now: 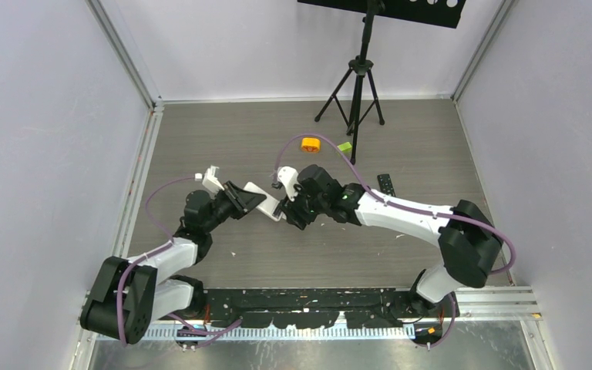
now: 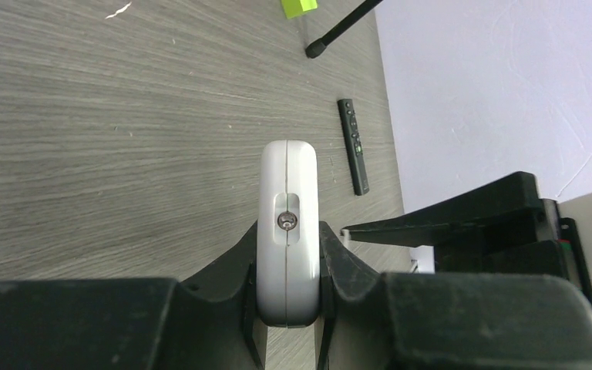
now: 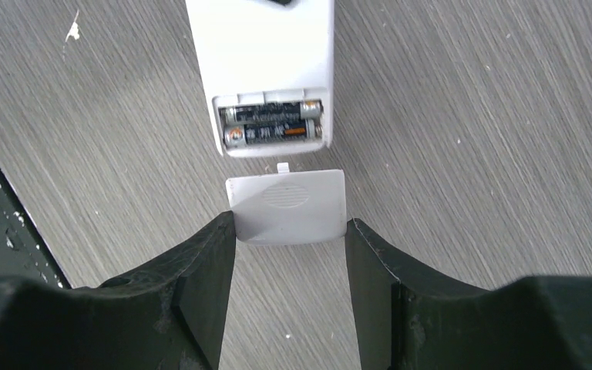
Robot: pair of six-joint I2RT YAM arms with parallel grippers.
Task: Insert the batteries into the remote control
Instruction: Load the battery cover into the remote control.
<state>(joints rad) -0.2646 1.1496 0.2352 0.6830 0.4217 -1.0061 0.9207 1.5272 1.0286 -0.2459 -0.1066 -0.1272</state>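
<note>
Left fingers [image 2: 231, 266]: clenched on the white remote [image 2: 287, 231], one pressing each broad face; the end with a small round lens faces the wrist camera.
Right fingers [image 3: 200, 266]: grasping the battery cover [image 3: 287, 206] by its two side edges, ribbed patch facing up.
Battery cover: just ahead of the right fingertips, just short of the remote's open end; a small tab on its far edge points at the compartment.
Batteries [image 3: 271, 123]: two dark cells lying side by side in the open compartment, just beyond the cover; the nearer one shows orange marks.
White remote: bridges the two sets of fingers, its body running on past the batteries.
Desk [image 1: 200, 139]: grey wood grain under both arms.
Black remote [image 1: 385, 183]: flat on the desk, well beyond the left fingertips.
Orange round block [image 1: 310, 144]: farther out.
Lime green block [image 1: 344, 146]: beside it, near a foot of the tripod [image 1: 358, 85].
</note>
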